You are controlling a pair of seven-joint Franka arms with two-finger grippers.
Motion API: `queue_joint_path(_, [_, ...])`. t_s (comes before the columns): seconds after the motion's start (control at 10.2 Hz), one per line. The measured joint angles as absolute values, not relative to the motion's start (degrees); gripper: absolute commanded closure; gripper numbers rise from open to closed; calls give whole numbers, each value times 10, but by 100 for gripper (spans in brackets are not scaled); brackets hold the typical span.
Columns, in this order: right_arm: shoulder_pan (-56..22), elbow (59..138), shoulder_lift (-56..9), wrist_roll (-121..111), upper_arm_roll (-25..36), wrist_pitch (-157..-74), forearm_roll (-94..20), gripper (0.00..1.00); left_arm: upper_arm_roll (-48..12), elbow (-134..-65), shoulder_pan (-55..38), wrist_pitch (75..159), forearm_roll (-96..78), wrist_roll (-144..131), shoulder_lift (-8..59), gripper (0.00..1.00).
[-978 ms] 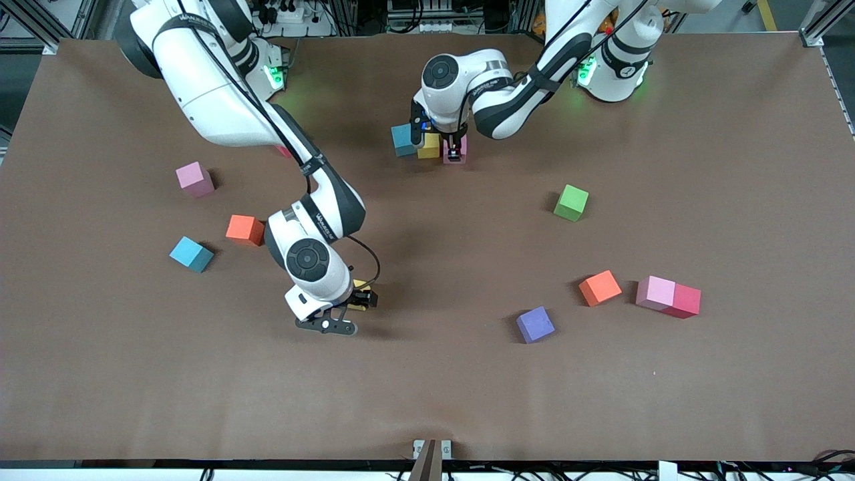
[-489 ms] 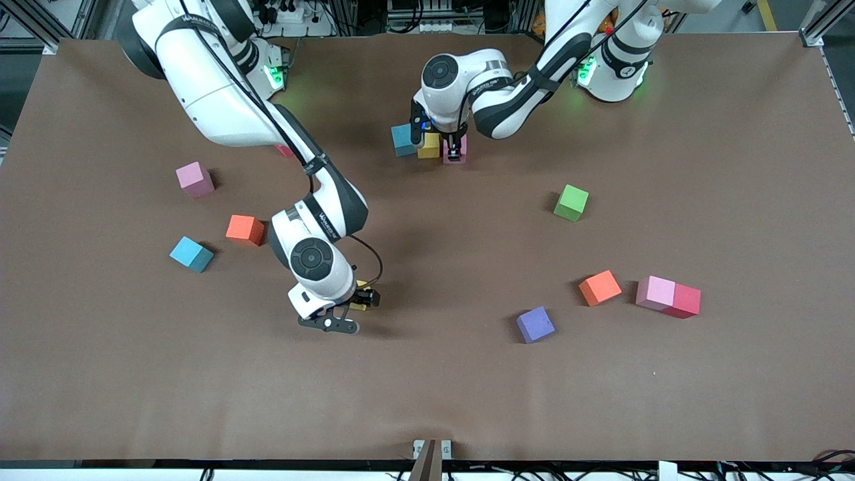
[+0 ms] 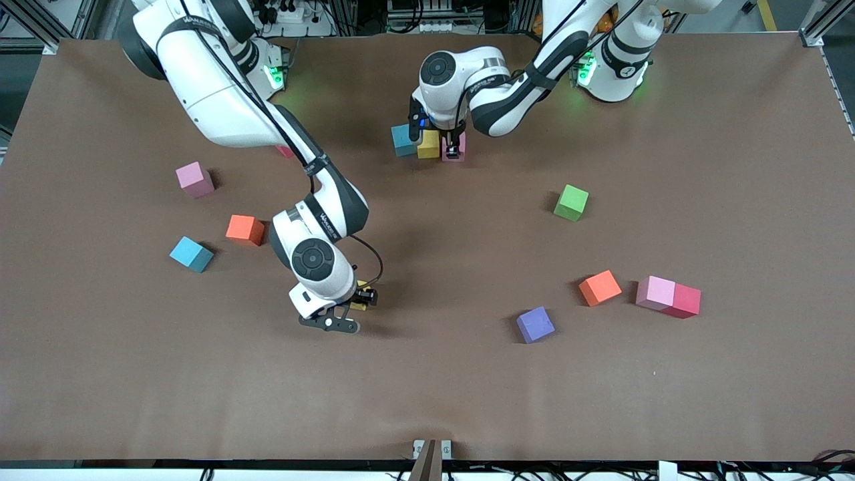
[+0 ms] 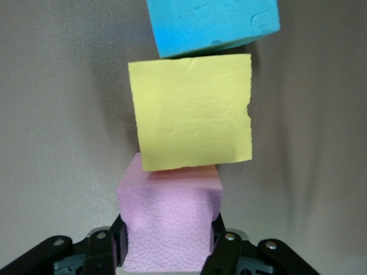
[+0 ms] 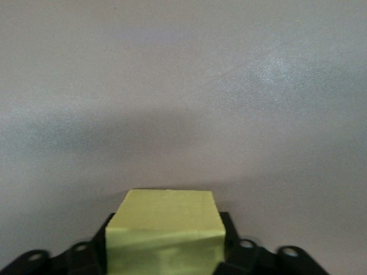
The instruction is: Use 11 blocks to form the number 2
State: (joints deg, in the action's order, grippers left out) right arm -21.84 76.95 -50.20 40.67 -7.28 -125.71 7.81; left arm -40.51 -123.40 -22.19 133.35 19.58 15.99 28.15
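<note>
Three blocks stand in a row near the arms' bases: a cyan block (image 3: 403, 139) (image 4: 212, 23), a yellow block (image 3: 429, 143) (image 4: 192, 112) and a pink block (image 3: 455, 144) (image 4: 169, 217). My left gripper (image 3: 454, 153) (image 4: 166, 252) is shut on the pink block, whose sides are squeezed in, and the block touches the yellow one. Nearer the front camera, my right gripper (image 3: 365, 298) (image 5: 165, 255) is down at the table, closing on another yellow block (image 5: 165, 223), with a finger on each side.
Loose blocks lie toward the right arm's end: pink (image 3: 194, 179), orange (image 3: 244, 229), cyan (image 3: 191, 254). Toward the left arm's end lie green (image 3: 571, 202), orange (image 3: 600, 287), purple (image 3: 535, 325), and pink (image 3: 656, 292) touching a red cube (image 3: 682, 300).
My right gripper's fingers have begun to close in on the yellow block. My left hand has shifted very slightly, still gripping the pink block.
</note>
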Motion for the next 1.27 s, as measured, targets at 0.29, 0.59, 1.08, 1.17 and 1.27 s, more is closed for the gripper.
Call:
queue_joint_path(0.29, [-219, 769, -502, 407, -73, -1257, 78, 100, -405, -1233, -226, 1334, 195, 158, 282, 51])
queue_joint_path(0.59, [-219, 764, -501, 406, -73, -1257, 79, 100, -405, -1233, -227, 1333, 195, 158, 283, 49])
queue_joint_path(1.08, [-219, 756, -497, 406, -73, -1257, 79, 100, -405, -1230, -231, 1333, 194, 148, 289, 0])
queue_joint_path(1.17, [-219, 756, -497, 406, -74, -1257, 79, 100, -405, -1230, -233, 1333, 194, 135, 290, 0])
queue_joint_path(1.27, [-219, 756, -497, 406, -74, -1257, 79, 100, -405, -1230, -234, 1333, 194, 130, 291, 0])
